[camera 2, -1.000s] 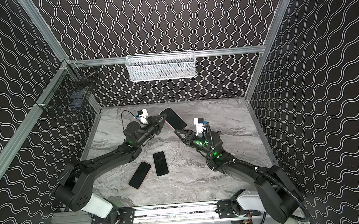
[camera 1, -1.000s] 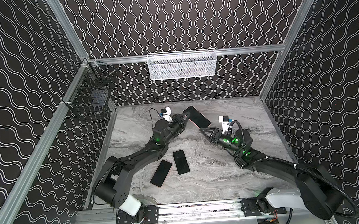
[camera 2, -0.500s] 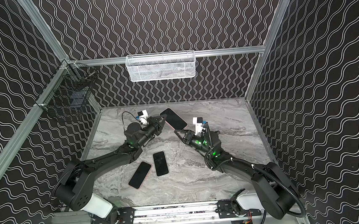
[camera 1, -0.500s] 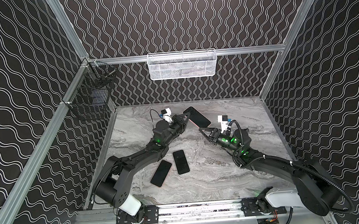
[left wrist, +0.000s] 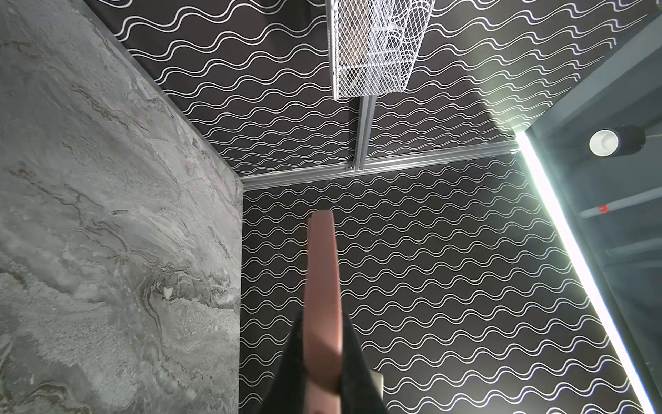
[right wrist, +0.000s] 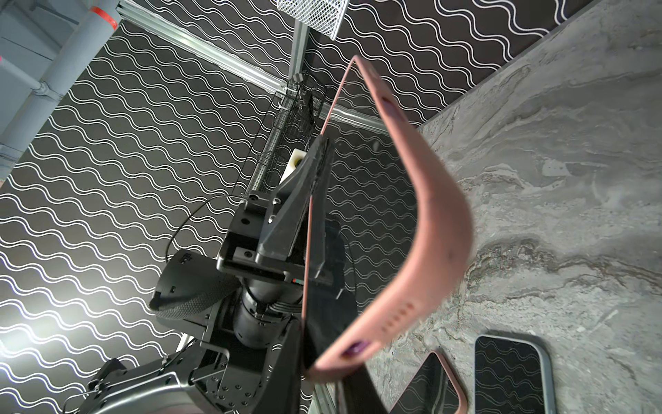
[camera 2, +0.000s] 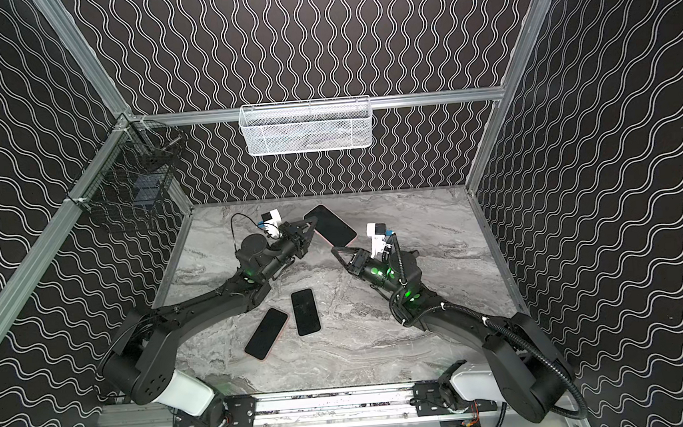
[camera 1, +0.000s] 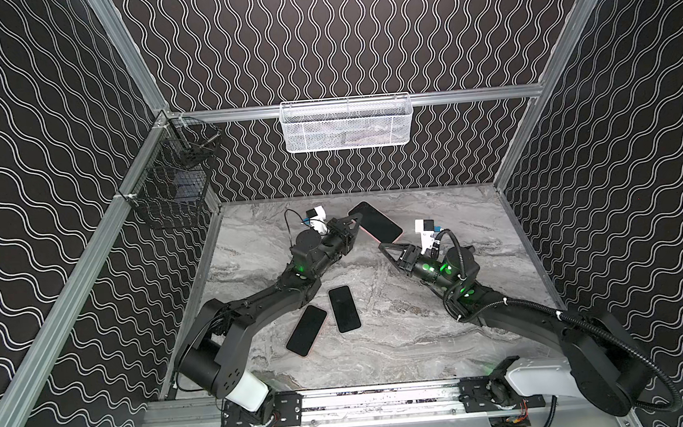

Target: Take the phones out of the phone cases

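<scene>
Left pincer [camera 1: 354,228] clamps the phone case [right wrist: 440,229] aloft over the table [camera 1: 445,331], phone [camera 1: 376,222] inside; right pincer [camera 1: 386,246] pinches its near corner. Peeling seems at hand: next, pull that corner gently back off the phone.

Both top views are sharp and evenly lit from overhead; soft shadows lie on the grey worktop [camera 1: 425,341]; the left wrist view flares along a bright light strip [left wrist: 587,272]; the right wrist view blurs the near phone case [right wrist: 437,222]; glare washes the wall [right wrist: 21,333].
</scene>
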Motion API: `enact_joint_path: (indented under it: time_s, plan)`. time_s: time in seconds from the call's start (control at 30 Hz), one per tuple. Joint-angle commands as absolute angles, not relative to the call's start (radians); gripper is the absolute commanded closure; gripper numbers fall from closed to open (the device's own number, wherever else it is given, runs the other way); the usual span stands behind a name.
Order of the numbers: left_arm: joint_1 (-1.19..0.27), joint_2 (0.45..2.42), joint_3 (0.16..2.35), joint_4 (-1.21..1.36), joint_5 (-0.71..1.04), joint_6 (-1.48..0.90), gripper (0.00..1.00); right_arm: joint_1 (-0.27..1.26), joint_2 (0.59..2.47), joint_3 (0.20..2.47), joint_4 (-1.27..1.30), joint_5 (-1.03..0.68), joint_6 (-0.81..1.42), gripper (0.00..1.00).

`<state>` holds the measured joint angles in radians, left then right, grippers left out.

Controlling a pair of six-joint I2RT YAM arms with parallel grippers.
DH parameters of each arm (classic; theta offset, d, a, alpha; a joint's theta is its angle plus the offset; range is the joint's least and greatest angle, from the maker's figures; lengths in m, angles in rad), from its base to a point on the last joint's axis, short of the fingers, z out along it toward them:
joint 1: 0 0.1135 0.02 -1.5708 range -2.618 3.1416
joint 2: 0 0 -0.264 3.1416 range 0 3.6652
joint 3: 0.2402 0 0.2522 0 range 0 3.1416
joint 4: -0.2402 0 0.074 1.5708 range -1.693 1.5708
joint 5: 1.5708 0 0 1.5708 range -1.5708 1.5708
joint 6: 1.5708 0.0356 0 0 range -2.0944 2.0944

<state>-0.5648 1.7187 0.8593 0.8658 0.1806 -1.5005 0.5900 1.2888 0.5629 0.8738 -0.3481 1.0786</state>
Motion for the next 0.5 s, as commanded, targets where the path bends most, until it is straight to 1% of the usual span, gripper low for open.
enact_joint_path:
  time_s: [0.0, 0.3, 0.47]
  plan:
    - [-0.569, 1.708, 0.861, 0.88, 0.178, -1.51, 1.0, 0.598, 1.275, 0.571, 0.851, -0.312, 1.003, 0.85]
    - [-0.581, 1.632, 0.87, 0.748, 0.173, -1.538, 1.0, 0.624, 1.225, 0.565, 0.745, -0.22, 0.812, 0.86]
    - [-0.585, 1.619, 0.888, 0.732, 0.187, -1.566, 1.0, 0.628, 1.212, 0.552, 0.734, -0.195, 0.753, 0.86]
